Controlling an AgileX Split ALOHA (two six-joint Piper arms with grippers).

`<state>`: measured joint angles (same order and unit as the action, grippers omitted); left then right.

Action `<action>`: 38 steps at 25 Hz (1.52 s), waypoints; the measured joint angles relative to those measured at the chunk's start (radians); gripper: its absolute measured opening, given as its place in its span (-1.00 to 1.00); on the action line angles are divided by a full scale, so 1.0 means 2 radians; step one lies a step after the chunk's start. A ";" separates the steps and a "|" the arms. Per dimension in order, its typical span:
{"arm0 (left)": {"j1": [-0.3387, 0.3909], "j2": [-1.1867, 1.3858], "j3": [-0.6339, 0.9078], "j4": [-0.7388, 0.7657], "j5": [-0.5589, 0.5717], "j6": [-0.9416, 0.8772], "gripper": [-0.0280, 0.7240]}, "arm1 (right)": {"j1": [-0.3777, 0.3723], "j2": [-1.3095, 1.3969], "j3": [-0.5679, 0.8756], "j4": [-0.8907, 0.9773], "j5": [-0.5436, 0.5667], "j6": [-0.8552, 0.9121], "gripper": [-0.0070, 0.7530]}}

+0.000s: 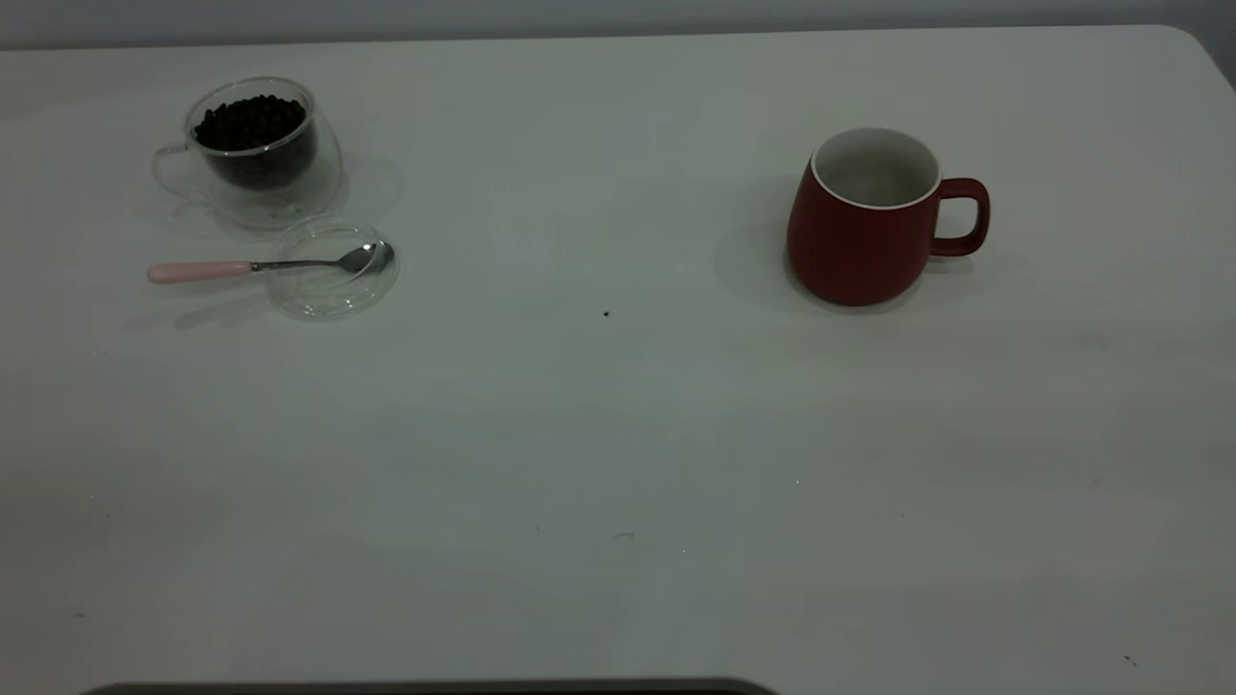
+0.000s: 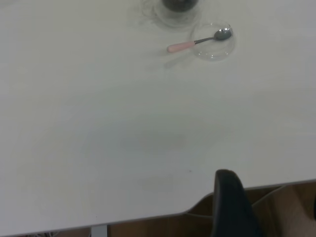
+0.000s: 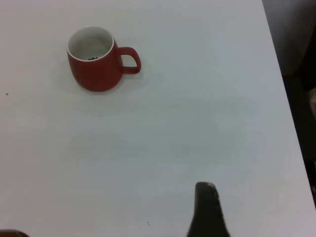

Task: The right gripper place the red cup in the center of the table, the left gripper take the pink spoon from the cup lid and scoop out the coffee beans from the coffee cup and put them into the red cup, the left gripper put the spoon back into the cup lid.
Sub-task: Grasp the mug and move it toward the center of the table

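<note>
The red cup [image 1: 869, 227] stands upright at the right of the table [image 1: 618, 434], its handle pointing right; in the right wrist view the red cup [image 3: 96, 59] holds a few dark bits. The coffee cup [image 1: 253, 150] with coffee beans [image 1: 249, 121] stands at the far left. In front of it lies the cup lid [image 1: 328, 268], with the pink spoon [image 1: 261, 265] resting bowl-in-lid and its handle pointing left. My left gripper [image 2: 232, 210] hangs by the table's edge, far from the pink spoon [image 2: 197, 43]. My right gripper [image 3: 207, 212] hovers over bare table, well short of the cup. Neither arm shows in the exterior view.
A tiny dark speck [image 1: 606, 313] lies near the table's middle. The table's rounded corner [image 1: 1193, 43] is at the back right. In the left wrist view the table edge [image 2: 148, 217] runs close to the gripper, with brown floor beyond.
</note>
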<state>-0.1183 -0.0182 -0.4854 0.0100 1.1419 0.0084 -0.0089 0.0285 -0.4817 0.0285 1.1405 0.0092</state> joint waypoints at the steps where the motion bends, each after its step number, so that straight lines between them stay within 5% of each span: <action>1: 0.000 0.000 0.000 0.000 0.000 0.000 0.27 | 0.000 0.000 0.000 0.000 -0.001 0.000 0.57; 12: 0.000 0.000 0.000 0.000 0.000 0.001 0.27 | 0.000 0.070 -0.001 0.026 -0.020 -0.024 0.58; 17: 0.000 0.000 0.000 0.000 0.000 0.001 0.27 | 0.000 0.226 -0.012 0.066 -0.122 -0.094 0.60; 25: 0.000 0.000 0.000 0.000 0.000 0.001 0.27 | 0.000 0.544 -0.072 0.213 -0.271 -0.357 0.57; 31: 0.000 0.000 0.000 0.000 0.000 0.001 0.27 | 0.000 0.777 -0.186 0.320 -0.289 -0.586 0.57; 32: 0.000 0.000 0.000 0.000 0.000 0.001 0.27 | 0.000 0.877 -0.248 0.340 -0.290 -0.710 0.57; 38: 0.000 0.000 0.000 0.000 0.000 0.001 0.27 | 0.000 1.003 -0.336 0.344 -0.290 -0.882 0.57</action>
<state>-0.1183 -0.0182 -0.4854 0.0100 1.1419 0.0095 -0.0089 2.0340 -1.1542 0.7160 0.5601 -1.7557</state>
